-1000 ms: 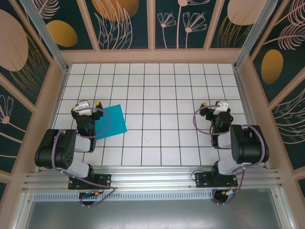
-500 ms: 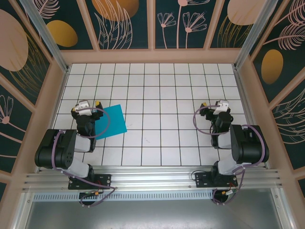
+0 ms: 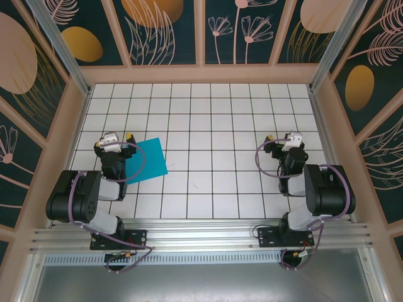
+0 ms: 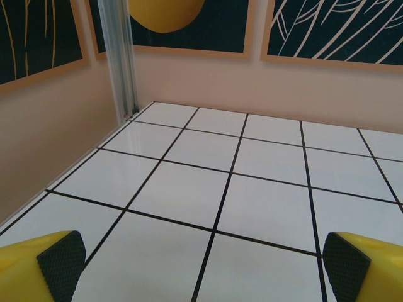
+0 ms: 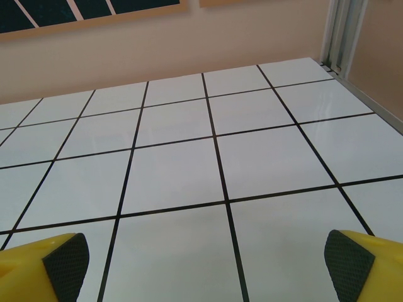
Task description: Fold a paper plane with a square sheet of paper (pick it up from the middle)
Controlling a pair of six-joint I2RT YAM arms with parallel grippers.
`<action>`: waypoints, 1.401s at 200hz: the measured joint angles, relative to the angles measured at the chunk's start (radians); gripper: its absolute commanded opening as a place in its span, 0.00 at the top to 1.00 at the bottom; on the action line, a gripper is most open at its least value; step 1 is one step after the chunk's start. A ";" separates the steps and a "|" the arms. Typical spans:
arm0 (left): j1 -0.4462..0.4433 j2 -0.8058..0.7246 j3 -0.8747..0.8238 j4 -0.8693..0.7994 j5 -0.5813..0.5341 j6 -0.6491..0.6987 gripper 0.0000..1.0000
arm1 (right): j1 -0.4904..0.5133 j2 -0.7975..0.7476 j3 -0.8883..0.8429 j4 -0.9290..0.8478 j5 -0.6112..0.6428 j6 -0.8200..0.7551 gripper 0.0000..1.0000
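Note:
The square sheet of paper (image 3: 148, 160) is teal-blue and lies flat on the white tiled floor (image 3: 208, 126), left of centre, slightly turned. Its left edge is hidden under my left arm. My left gripper (image 3: 115, 139) sits just left of the sheet's far corner, pointing at the back wall. In the left wrist view that gripper (image 4: 204, 270) is open, with bare tiles between the black pads (image 4: 61, 264). My right gripper (image 3: 284, 139) rests far to the right of the sheet. It is open too (image 5: 206, 267), its pads (image 5: 347, 265) wide apart over bare tiles.
Pink walls (image 3: 201, 74) with dark floral panels enclose the floor on three sides. Aluminium posts (image 4: 123, 60) stand in the back corners. Both arm bases (image 3: 119, 239) are bolted to the rail at the near edge.

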 measured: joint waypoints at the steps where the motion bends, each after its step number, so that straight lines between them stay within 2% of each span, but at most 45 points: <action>1: 0.000 0.000 0.000 0.000 0.000 0.000 0.01 | 0.000 0.000 0.000 0.000 0.000 0.000 0.01; 42: 0.000 0.000 0.000 0.000 0.000 0.000 0.01 | 0.002 -0.005 0.000 0.000 -0.026 -0.017 0.01; 64: 0.000 0.000 0.000 0.000 0.000 0.000 0.01 | 0.005 -0.067 -0.004 -0.032 -0.030 -0.022 0.01; 78: 0.000 0.000 0.000 0.000 0.000 0.000 0.01 | 0.009 -0.153 0.026 -0.161 -0.029 -0.003 0.01; 109: 0.000 -0.027 -0.039 0.023 0.009 0.000 0.01 | 0.011 -0.292 0.210 -0.544 -0.037 0.072 0.01; 132: 0.000 -0.184 -0.078 -0.051 0.000 -0.005 0.01 | 0.011 -0.381 0.267 -0.748 -0.066 0.173 0.01; 158: 0.000 -0.399 -0.066 -0.170 0.007 -0.023 0.01 | 0.011 -0.384 0.341 -0.953 -0.140 0.285 0.01; 197: 0.000 -0.670 -0.059 -0.404 -0.004 -0.092 0.01 | 0.013 -0.373 0.353 -1.050 -0.398 0.391 0.02; 232: 0.000 -0.819 -0.008 -0.615 0.017 -0.153 0.01 | 0.143 -0.373 0.353 -1.050 -0.479 0.443 0.02; 280: 0.000 -0.822 0.086 -0.827 0.098 -0.247 0.01 | 0.364 -0.344 0.394 -1.064 -0.446 0.516 0.05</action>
